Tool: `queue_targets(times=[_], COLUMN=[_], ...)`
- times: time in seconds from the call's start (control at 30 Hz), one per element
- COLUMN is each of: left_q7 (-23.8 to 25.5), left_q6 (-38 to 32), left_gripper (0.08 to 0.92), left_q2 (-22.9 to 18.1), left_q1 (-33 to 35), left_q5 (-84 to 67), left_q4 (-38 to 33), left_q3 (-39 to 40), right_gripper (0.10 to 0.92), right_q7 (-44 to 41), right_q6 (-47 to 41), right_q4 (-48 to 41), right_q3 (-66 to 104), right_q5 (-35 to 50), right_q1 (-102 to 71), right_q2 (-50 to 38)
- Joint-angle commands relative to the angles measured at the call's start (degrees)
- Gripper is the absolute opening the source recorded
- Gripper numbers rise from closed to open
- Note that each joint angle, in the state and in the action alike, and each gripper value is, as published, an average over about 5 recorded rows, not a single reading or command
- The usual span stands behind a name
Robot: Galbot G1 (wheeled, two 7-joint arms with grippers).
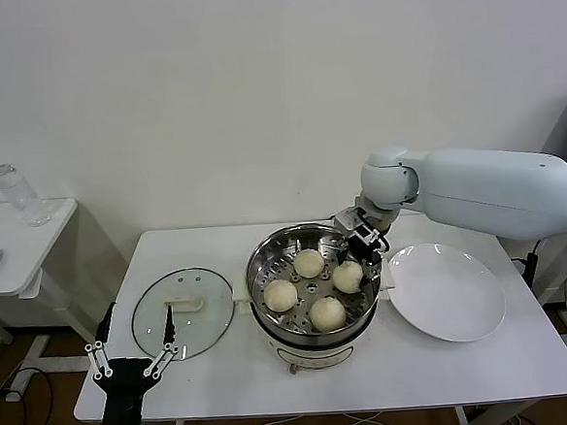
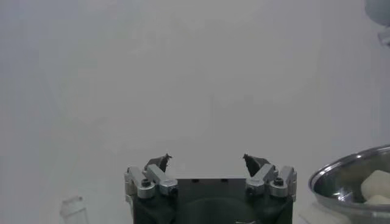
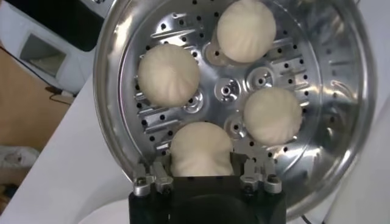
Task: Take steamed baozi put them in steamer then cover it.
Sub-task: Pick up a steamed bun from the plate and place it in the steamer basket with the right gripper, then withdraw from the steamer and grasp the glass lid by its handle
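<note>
On the bench (image 1: 470, 374), the steamer (image 1: 260, 272) holds 4 baozi (image 1: 308, 262). At its 9 o'clock lies the cover (image 1: 208, 320). Right end effector (image 1: 361, 249) straddles the 3 o'clock bun, grip unclear; left end effector (image 1: 130, 361) idles released.

Head camera looks down on the steamer (image 1: 313, 286); right wrist camera shares it, close overhead

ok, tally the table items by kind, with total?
steamed baozi: 4, all in the steamer
steamer: 1
cover: 1, beside the steamer
white plate: 1
Total: 7
</note>
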Motion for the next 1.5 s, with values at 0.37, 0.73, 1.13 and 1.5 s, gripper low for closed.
queue_targets(times=[0.37, 0.73, 1.13, 1.5], left_q7=[-0.19, -0.53, -4.66, -2.19], left_q6=[0.51, 2.34, 10.89, 9.48], left_gripper=[0.823, 0.823, 0.823, 0.823], left_q2=[0.01, 0.56, 1.66, 2.58], left_q1=[-0.34, -2.21, -8.97, -12.44], left_q5=[-0.44, 3.61, 23.80, 32.33], left_q4=[-0.83, -0.04, 3.04, 8.35], left_q3=[-1.06, -0.18, 1.71, -0.07], right_gripper=[0.807, 0.823, 0.823, 0.823], right_q7=[0.69, 32.16, 77.37, 74.96], right_q6=[0.32, 10.55, 29.71, 39.90], right_q4=[2.19, 8.34, 9.03, 4.86], right_q3=[1.42, 16.44, 58.84, 95.12], right_q5=[-0.95, 15.47, 12.82, 5.70], right_q1=[0.37, -6.51, -52.31, -85.48], right_q2=[-1.77, -14.26, -14.20, 3.36])
